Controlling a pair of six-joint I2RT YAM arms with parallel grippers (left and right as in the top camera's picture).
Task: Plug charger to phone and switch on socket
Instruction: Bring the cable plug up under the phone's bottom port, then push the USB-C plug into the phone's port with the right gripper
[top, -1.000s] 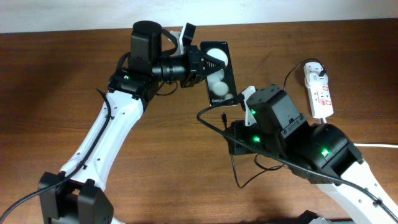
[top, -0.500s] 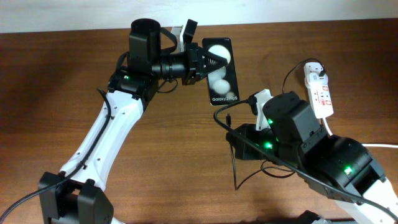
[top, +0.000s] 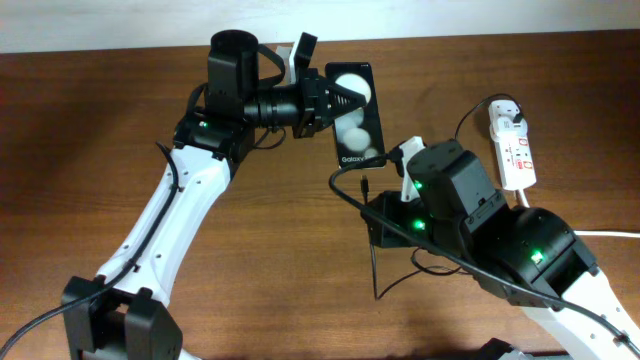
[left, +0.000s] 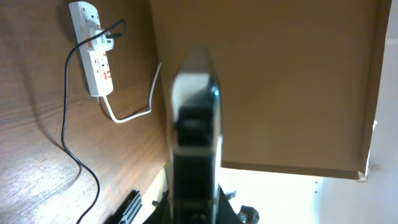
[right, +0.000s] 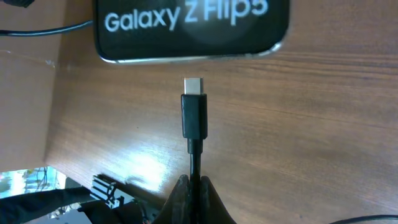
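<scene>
My left gripper (top: 335, 100) is shut on the phone (top: 357, 115) and holds it above the table, glossy face up with its two white spots and "Galaxy" text showing. In the left wrist view the phone (left: 194, 124) is edge-on between the fingers (left: 194, 211). My right gripper (top: 378, 212) is shut on the charger cable just behind its black connector tip (top: 365, 186). In the right wrist view the tip (right: 193, 112) points at the phone's lower edge (right: 189, 28) with a small gap, held by the fingers (right: 194, 186). The socket (top: 512, 145) lies at the far right.
The white plug (top: 508, 112) sits in the socket's far end, and the thin black cable (left: 74, 143) runs from it across the table. The thick white cord (top: 610, 234) leaves to the right. The socket also shows in the left wrist view (left: 94, 50).
The left gripper carried the phone slightly right, then held still. The right arm swung right and came back left, keeping the connector tip just below the phone's lower end.
</scene>
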